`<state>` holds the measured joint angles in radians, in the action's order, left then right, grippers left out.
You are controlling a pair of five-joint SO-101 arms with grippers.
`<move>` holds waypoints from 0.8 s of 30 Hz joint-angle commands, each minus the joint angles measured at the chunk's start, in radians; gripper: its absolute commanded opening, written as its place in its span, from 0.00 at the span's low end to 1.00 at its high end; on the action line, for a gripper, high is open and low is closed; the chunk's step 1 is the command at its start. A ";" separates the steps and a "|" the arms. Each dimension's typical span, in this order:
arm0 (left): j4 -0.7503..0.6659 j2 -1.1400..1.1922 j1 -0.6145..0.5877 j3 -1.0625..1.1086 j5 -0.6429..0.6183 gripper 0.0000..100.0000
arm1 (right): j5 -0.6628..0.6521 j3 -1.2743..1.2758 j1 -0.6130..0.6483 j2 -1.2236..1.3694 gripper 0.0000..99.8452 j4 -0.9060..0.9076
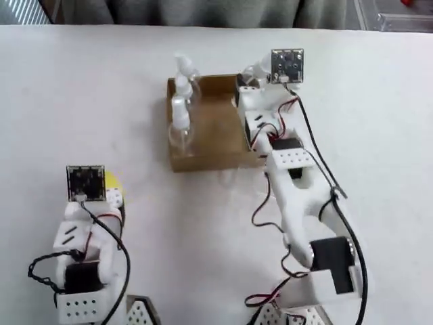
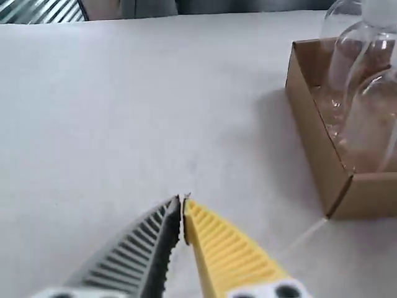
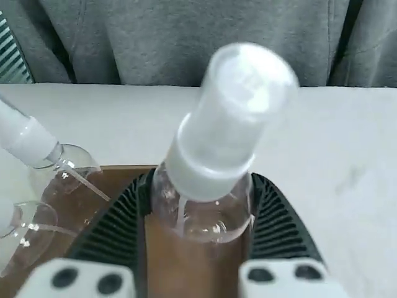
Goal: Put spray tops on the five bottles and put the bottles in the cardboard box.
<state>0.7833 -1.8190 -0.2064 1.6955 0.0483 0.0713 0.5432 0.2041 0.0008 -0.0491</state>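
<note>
- While I am watching the feeds, the right hand (image 3: 200, 214) is clamping a clear bottle (image 3: 205, 217) between its two dark fingers, gripping the body just under the neck.
- That bottle is wearing a white spray top (image 3: 239, 105), and it is leaning slightly rather than standing dead upright.
- From the high view, I am seeing this hand sitting at the far right corner of the cardboard box (image 1: 216, 128), with the held bottle over the box's brown floor. I cannot tell whether its base is touching the floor.
- The box is lying open-topped on the white tabletop (image 1: 101, 88), and it is holding other bottles (image 1: 181, 115) lined up along its left wall. I am counting at least two, each with a white top fitted. The exact number is hard to make out because they are overlapping.
- The middle and right part of the box floor is showing bare cardboard.
- The left hand (image 2: 182, 214) is resting low over the tabletop, well apart from the box, with its grey and yellow fingers pressed together at the tips and gripping nothing.
</note>
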 commanded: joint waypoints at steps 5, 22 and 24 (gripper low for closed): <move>-0.011 -0.008 -0.015 -0.002 0.011 0.02 | -0.014 -0.176 -0.005 0.102 0.01 -0.018; -0.012 -0.008 -0.015 -0.002 0.011 0.02 | -0.015 -0.336 -0.005 0.343 0.01 -0.018; -0.012 -0.008 -0.015 -0.002 0.011 0.02 | -0.015 -0.336 -0.005 0.346 0.01 -0.018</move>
<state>0.7833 -1.8190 -0.2110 1.6955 0.0483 0.0698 0.2624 0.2041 0.3629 -0.0491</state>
